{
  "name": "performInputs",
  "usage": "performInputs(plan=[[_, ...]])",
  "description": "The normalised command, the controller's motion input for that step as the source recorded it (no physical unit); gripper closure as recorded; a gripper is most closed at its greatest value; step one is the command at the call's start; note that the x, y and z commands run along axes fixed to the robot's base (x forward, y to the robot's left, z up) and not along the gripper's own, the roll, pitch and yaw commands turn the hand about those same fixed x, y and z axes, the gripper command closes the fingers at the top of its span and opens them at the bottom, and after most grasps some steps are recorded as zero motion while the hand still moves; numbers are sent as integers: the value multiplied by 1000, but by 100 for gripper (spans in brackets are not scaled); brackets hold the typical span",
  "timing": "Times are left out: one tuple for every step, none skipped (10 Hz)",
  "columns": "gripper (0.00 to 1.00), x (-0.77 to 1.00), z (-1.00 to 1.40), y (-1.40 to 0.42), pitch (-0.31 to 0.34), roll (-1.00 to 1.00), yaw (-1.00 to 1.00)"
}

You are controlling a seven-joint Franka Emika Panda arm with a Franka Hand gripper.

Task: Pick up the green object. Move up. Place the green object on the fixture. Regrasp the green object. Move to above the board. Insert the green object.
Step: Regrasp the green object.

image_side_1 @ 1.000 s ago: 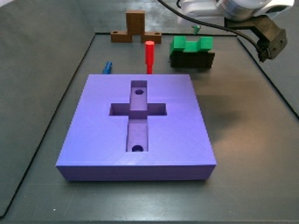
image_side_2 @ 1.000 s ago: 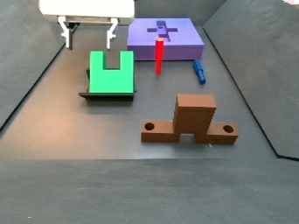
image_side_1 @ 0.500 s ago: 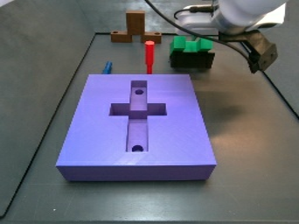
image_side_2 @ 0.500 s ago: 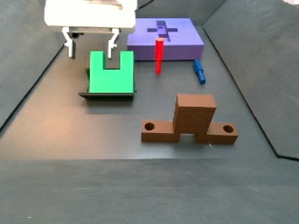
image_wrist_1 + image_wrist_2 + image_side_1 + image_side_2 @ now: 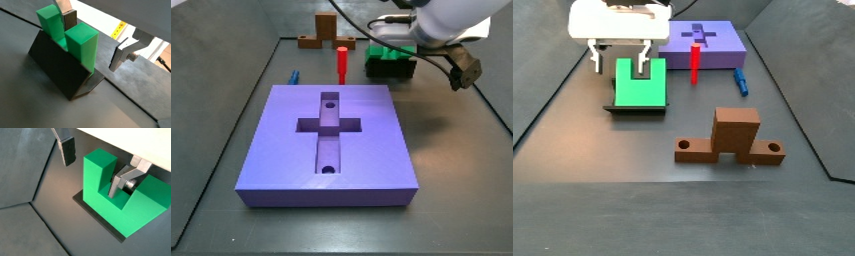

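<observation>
Wrist views show the gripper [image 5: 97,165] spread wide, nothing held, straddling one prong of the green object [image 5: 120,203]; one finger [image 5: 127,178] sits in the notch, its mate outside. Green object is seated in the fixture [image 5: 60,70], at the tabletop's far end beyond the board [image 5: 331,140] in a side view. Risk judged: an off-centre closure could tip or jam the piece in the channel, or clip the prong top. Tabletop [image 5: 673,200] is dark grey and matte, walled by dark panels.
</observation>
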Motion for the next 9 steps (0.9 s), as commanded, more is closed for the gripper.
performInputs(plan=[[0,11,-109,-40,0,66,103],[0,26,-80,-6,0,17,97],[0,0,-63,-9,0,6,74],[0,-20,-114,-11,0,43,49],[0,-66,-183,0,-31,26,46],[0,-46,-194,0,-6,51,43],[0,0,0,0,0,0,43],[0,0,0,0,0,17,0],[0,0,0,-3,0,20,0]])
